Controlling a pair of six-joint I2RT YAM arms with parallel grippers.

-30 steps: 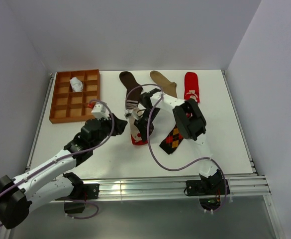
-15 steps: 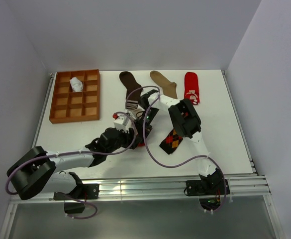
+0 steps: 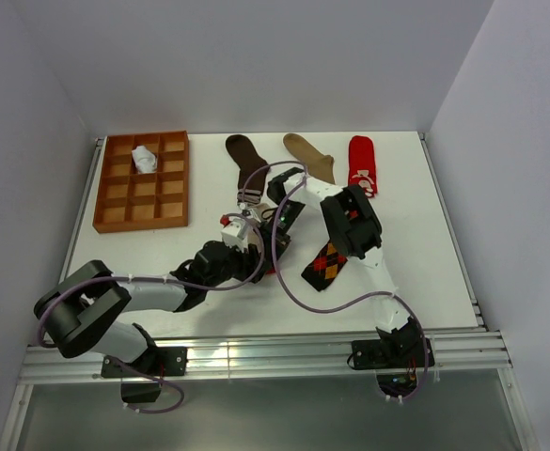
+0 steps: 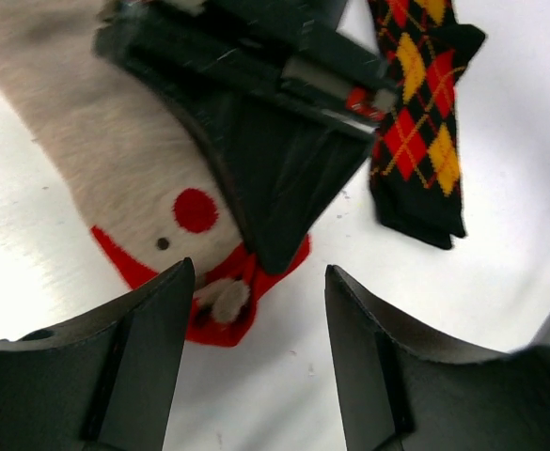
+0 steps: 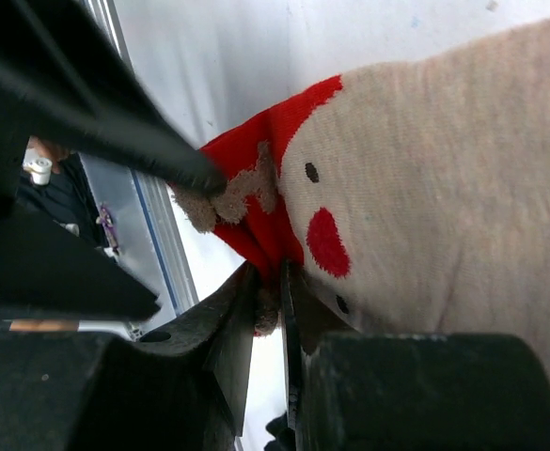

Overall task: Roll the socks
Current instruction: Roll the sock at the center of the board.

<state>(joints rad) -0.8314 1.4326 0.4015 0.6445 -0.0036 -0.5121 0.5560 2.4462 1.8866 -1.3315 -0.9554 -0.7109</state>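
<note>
The beige red-toed sock [image 4: 86, 160] [image 5: 444, 160] lies mid-table, largely covered by both arms in the top view. My right gripper [image 5: 273, 274] [image 3: 276, 228] is shut on its red toe [image 5: 275, 225], pinching the fabric between the jaws. My left gripper [image 4: 260, 272] [image 3: 254, 248] hovers open just in front of that toe, nothing between its fingers. The black-orange argyle sock [image 3: 326, 263] [image 4: 416, 113] lies just to the right. At the back lie the dark brown sock [image 3: 246, 162], the tan sock [image 3: 310, 155] and the red sock [image 3: 362, 164].
An orange-brown gridded tray [image 3: 115, 212] sits at the back left with a rolled white sock [image 3: 145, 158] in one compartment. The left arm stretches low across the near table. A metal rail [image 3: 275, 352] runs along the near edge.
My left arm swung right and reached in to the beige sock's toe, its jaws spreading wider. My right gripper stayed clamped on the toe, shifting slightly.
</note>
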